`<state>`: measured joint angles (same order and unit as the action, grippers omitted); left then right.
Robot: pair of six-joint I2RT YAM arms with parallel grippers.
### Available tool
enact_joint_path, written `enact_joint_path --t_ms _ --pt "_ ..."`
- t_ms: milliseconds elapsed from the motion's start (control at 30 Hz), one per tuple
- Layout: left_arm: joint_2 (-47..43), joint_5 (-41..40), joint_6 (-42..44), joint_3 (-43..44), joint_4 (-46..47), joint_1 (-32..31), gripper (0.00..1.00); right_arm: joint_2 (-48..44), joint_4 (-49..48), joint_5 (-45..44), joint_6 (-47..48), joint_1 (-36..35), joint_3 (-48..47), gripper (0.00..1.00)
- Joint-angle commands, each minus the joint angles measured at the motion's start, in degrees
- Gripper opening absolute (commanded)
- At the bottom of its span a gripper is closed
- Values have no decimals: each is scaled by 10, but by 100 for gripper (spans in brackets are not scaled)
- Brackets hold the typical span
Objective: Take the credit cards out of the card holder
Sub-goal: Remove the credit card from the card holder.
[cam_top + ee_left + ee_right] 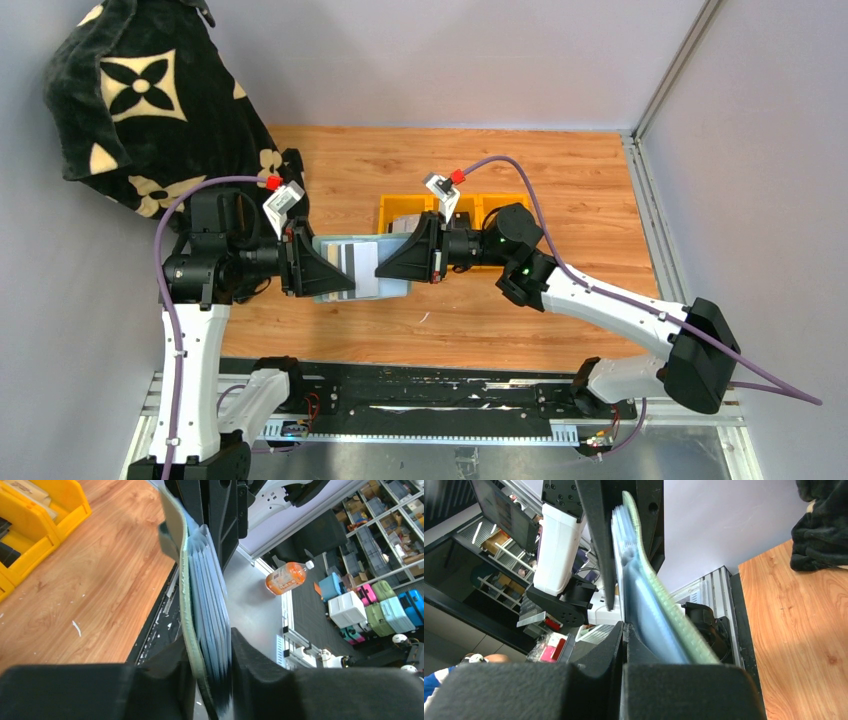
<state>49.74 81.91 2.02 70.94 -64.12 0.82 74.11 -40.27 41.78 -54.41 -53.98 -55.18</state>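
The sage-green card holder [390, 290] hangs open above the wooden table, stretched between both grippers. A grey and whitish credit card [360, 262] shows face up in its middle. My left gripper [325, 268] is partly open around the holder's left side. In the left wrist view this gripper [209, 642] has its fingers around the green cover [185, 590] together with the stack of clear bluish sleeves [212, 580]. My right gripper [395, 262] is at the holder's right edge. In its own view it [624, 630] is shut, pads pressed together, with the sleeves and green cover [659, 605] beside its right finger. I cannot tell whether anything thin is pinched.
Yellow bins [400, 212] stand just behind the grippers, also seen as yellow bins [35, 515] in the left wrist view. A black cloth with cream flowers [140, 100] hangs at the back left. A black rail [420, 390] runs along the near table edge. Grey walls close the back and right.
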Motion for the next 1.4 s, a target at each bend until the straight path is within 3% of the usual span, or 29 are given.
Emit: enact_joint_path --t_ms 0,167,333,367,533,633,767,933,1367 --pt "-1 31 -11 17 -6 -2 39 -27 -38 -32 -2 11 22 0" --pt "-4 32 -9 18 -7 -2 45 -17 -38 -26 -5 10 13 0" --pt "0 36 -16 20 -6 -2 31 -5 -38 -14 -10 10 1 0" --pt "0 35 -16 22 -6 -2 29 -4 -38 -11 -10 10 3 2" --pt "1 33 -14 23 -7 -2 20 4 -48 -19 -20 10 -2 29" --pt "0 32 -14 23 -6 -2 18 18 -48 -15 -20 10 -31 32" --pt "-3 25 -16 25 -6 -2 17 34 -51 -1 -27 10 -59 22" --pt "-3 18 -17 28 -6 -2 20 23 -79 -2 -39 13 -32 0" --pt "4 5 -16 30 -5 -2 23 -50 -64 -11 -27 48 43 0"
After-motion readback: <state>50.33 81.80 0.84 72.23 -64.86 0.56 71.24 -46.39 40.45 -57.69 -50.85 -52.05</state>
